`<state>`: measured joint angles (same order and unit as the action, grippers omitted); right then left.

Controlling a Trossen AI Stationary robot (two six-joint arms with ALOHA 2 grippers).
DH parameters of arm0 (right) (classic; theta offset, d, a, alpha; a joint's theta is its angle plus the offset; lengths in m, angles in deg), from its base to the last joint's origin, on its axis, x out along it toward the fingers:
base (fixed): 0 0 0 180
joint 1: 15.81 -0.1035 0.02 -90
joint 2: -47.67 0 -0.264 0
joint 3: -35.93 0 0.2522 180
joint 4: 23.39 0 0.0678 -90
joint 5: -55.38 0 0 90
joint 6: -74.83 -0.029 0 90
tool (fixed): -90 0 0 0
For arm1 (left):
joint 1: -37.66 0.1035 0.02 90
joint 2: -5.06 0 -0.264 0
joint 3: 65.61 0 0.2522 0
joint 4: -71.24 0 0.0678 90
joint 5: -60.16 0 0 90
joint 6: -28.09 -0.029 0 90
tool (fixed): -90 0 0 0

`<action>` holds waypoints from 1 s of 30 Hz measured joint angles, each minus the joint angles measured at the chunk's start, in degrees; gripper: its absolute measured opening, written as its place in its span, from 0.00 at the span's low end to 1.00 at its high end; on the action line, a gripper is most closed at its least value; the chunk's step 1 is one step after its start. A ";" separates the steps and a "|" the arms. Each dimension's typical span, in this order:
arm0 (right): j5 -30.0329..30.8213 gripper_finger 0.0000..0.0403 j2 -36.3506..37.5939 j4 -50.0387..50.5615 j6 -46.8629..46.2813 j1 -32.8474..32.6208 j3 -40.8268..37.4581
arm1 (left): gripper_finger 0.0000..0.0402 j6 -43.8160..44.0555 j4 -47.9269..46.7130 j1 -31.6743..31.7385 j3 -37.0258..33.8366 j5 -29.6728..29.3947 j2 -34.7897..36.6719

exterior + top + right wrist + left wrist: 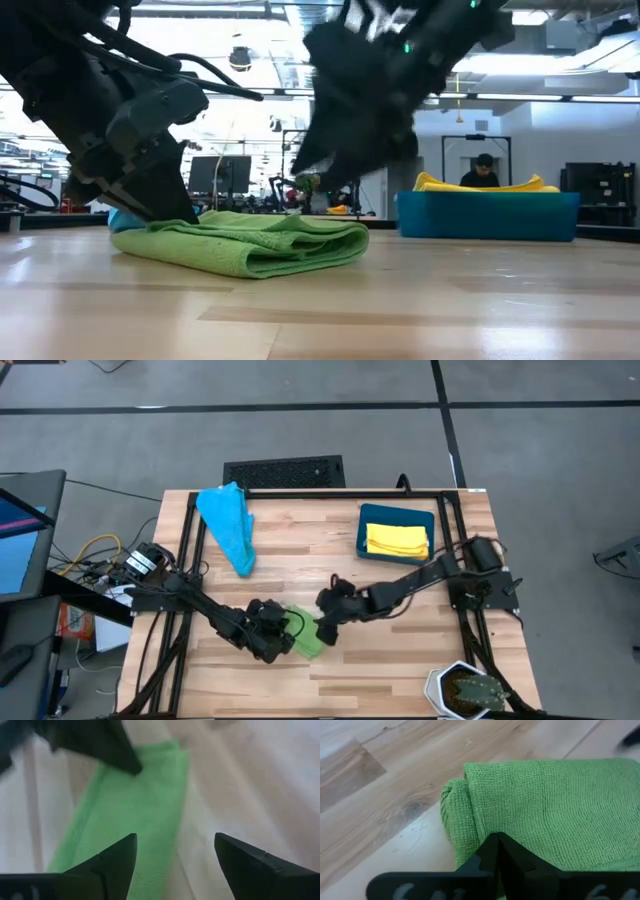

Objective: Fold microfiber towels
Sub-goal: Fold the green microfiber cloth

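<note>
A green microfiber towel (311,639) lies folded in several layers on the wooden table's near middle, flat on its underside (250,248). My left gripper (280,642) is shut and sits on the towel's left end (545,805). My right gripper (328,622) hangs open just above the towel's right part (130,805), with nothing between its fingers (117,860). A light blue towel (228,525) lies bunched at the far left. A yellow towel (397,540) lies in the bin. My left gripper presses its shut fingertips (497,847) onto the top layer of the green towel (520,837), near its rolled left end. The fingers come slanting down from the table's left side. The towel lies flat on the table, folded over itself; whether any cloth is caught between the tips is hidden.
A dark teal bin (398,517) stands at the far right, seen in the low view (487,215) beyond the towel. A white pot with a plant (465,690) sits at the near right corner. Bare wood (300,555) lies between the blue towel and the bin. A person (484,170) sits far behind.
</note>
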<state>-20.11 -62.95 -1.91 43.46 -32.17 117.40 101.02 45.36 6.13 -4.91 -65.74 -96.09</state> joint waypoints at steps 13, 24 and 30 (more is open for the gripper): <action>-9.45 0.69 -12.72 4.71 2.56 2.01 11.30 | 0.00 -1.96 -0.53 0.16 -0.02 -2.05 0.00; -10.35 0.46 -11.12 8.89 4.85 1.77 12.36 | 0.00 -8.30 -2.38 1.87 0.15 -0.01 9.32; -13.26 0.54 -10.96 8.22 4.40 3.55 12.37 | 0.00 -8.79 -6.09 1.81 -0.31 -0.49 16.92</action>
<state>-33.36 -73.90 6.31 47.86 -28.62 129.76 92.23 39.27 7.93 -5.22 -66.22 -79.17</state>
